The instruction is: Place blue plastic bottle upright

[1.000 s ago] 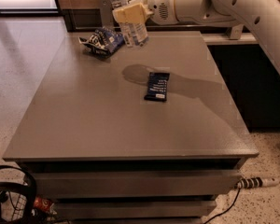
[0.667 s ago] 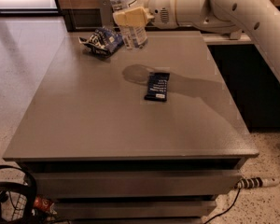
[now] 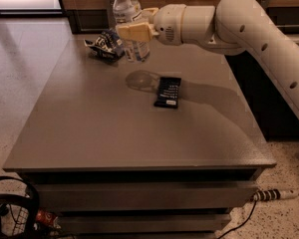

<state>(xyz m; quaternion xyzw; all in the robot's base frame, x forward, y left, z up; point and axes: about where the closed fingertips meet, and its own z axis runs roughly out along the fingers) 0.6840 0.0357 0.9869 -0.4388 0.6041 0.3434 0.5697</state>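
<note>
The blue plastic bottle (image 3: 128,19), clear with a white cap, is held nearly upright in the air above the far part of the grey table (image 3: 89,133). My gripper (image 3: 134,32) is shut on the bottle's middle, reaching in from the right on the white arm (image 3: 239,24). The bottle's base hangs above the table surface, and its round shadow lies on the table below, left of the dark packet.
A flat dark blue rectangular packet (image 3: 168,91) lies near the table's middle. A blue-and-white snack bag (image 3: 105,45) lies at the far left, just behind and left of the bottle. Dark cabinets stand to the right. Cables and a wire basket sit on the floor.
The arm has carried the bottle slightly left and down; the bottle stays gripped and near upright.
</note>
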